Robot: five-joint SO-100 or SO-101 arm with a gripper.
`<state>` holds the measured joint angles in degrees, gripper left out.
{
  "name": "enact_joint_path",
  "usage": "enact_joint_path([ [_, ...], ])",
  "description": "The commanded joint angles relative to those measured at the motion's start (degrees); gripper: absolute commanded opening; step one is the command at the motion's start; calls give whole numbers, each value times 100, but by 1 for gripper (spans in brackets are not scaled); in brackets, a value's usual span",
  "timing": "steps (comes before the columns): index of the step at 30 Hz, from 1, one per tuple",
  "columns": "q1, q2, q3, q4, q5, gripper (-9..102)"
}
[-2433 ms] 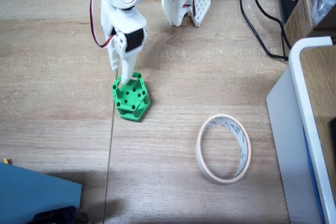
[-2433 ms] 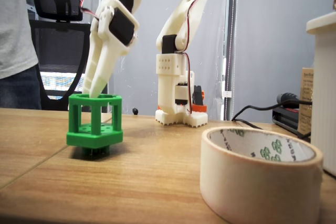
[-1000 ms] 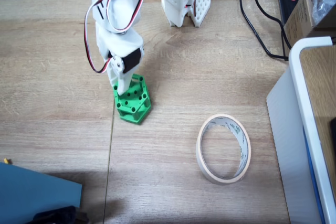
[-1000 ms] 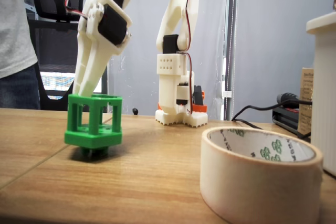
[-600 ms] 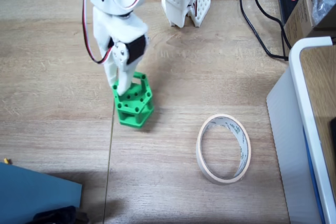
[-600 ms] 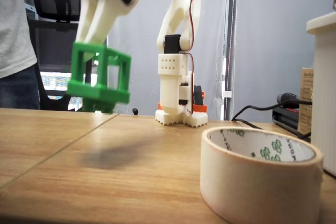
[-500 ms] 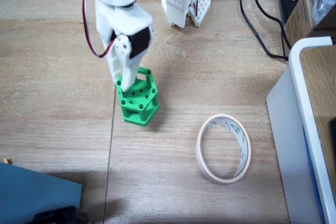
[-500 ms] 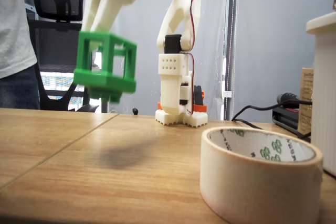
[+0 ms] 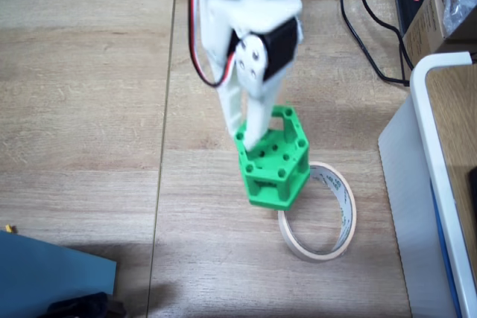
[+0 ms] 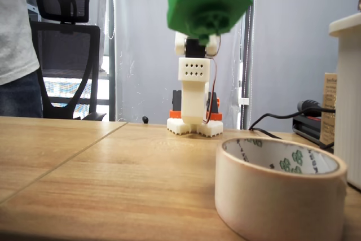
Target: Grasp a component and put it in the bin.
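My gripper (image 9: pixel 250 135) fingertips one inside component (image 9: pixel 273 159), one outside, so exact finger spacing unreadable; they pinch its rim, since piece hangs in air. In a fixed view, component (image 10: pixel 207 1) top cut off by frame edge; I see only underside, well above table (image 10: pixel 84 162). Its axis near upright, slightly tilted, open rim up. Component overlaps upper-left edge of bin (image 9: pixel 319 214) seen from above. Bin (image 10: pixel 280 190) holds nothing, lies flat.

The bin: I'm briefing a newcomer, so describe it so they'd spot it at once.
On the wooden table, beside the white-edged panel at the right of the top-down fixed view, lies the bin. It is a beige tape ring, open in the middle, unlike the green component held above it.
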<state>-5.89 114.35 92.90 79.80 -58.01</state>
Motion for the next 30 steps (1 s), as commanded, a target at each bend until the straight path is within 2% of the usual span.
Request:
enact_joint_path([
  [1,-132,-88,-413,-18,431,0],
  [13,-729,-1143,-413,-18,1063,0],
  [30,-1266,-2048,-510,-237,1160,0],
])
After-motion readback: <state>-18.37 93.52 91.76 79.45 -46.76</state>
